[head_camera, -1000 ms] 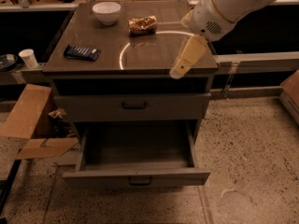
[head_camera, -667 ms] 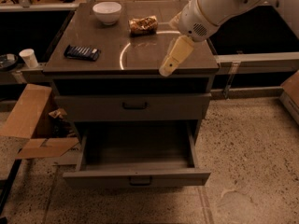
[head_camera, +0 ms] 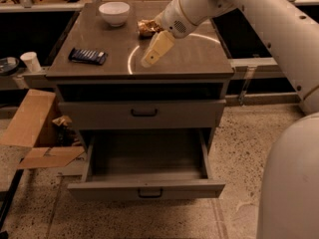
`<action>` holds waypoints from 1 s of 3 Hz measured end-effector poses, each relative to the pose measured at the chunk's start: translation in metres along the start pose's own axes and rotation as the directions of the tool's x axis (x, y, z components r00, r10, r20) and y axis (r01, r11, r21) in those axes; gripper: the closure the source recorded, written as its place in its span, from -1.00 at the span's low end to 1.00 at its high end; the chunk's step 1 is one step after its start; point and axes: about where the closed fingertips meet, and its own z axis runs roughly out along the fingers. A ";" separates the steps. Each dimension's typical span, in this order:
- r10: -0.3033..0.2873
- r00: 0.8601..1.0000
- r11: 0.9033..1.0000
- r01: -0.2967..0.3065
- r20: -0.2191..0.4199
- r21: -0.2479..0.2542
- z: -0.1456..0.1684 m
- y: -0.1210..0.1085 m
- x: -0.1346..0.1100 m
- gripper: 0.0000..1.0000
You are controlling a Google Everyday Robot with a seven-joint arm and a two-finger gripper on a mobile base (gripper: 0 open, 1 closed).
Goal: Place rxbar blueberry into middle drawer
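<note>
One flat dark-blue rxbar blueberry [head_camera: 87, 56], pale stripes, claw [head_camera: 148, 61] above cabinet top [head_camera: 194, 59]

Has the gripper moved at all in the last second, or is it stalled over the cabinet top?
Yes. Judged against the unmoved rxbar blueberry, the gripper has travelled across the cabinet top toward it, still short of it.

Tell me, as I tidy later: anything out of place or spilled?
The open bottom drawer and the cardboard box on the floor left of the cabinet, flaps splayed open. Nothing looks spilled. The gripper hangs above the cabinet top.
</note>
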 end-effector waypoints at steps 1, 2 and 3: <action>0.024 0.997 1.000 -0.023 0.071 -0.009 0.043 -0.014 -0.018 -1.00; 0.024 0.997 1.000 -0.023 0.071 -0.009 0.043 -0.015 -0.018 -1.00; 0.039 0.992 0.999 -0.039 0.122 0.000 0.066 -0.026 -0.028 -1.00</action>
